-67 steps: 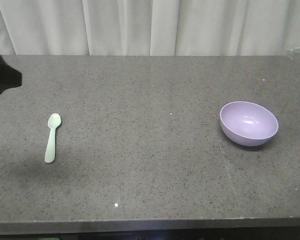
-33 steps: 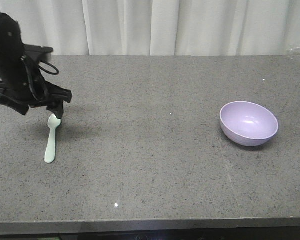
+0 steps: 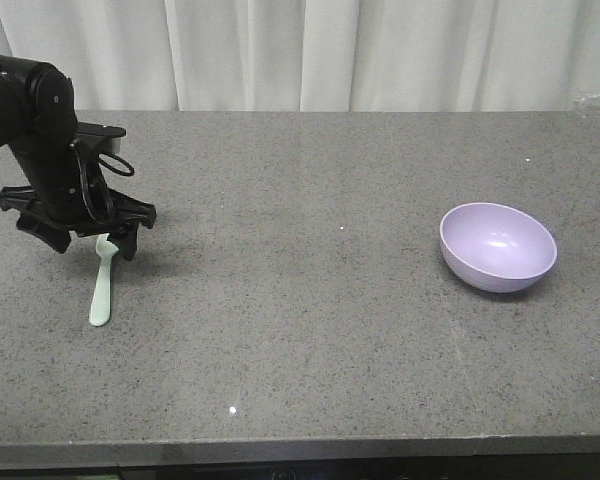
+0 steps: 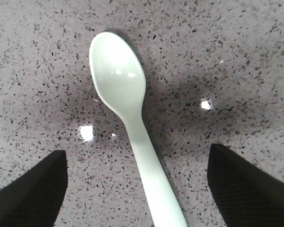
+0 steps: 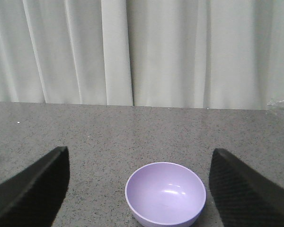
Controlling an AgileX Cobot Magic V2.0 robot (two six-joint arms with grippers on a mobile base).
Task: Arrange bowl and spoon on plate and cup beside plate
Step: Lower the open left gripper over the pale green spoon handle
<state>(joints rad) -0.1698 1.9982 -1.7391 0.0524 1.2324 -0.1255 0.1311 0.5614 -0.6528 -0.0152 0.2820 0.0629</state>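
While low over the spoon (image 4: 132,137) — left claw (image 3: 92,243) wide apart.

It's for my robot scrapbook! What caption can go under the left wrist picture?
Left tool open, one finger each side of the mint-green spoon on the speckled grey table.

A dark grey speckled desk (image 3: 310,300) is spread across the view. White pleated curtains (image 3: 380,50) are hung behind it at 12 o'clock. A clear object (image 3: 597,99), too blurred to identify, is glimpsed at 2 o'clock.
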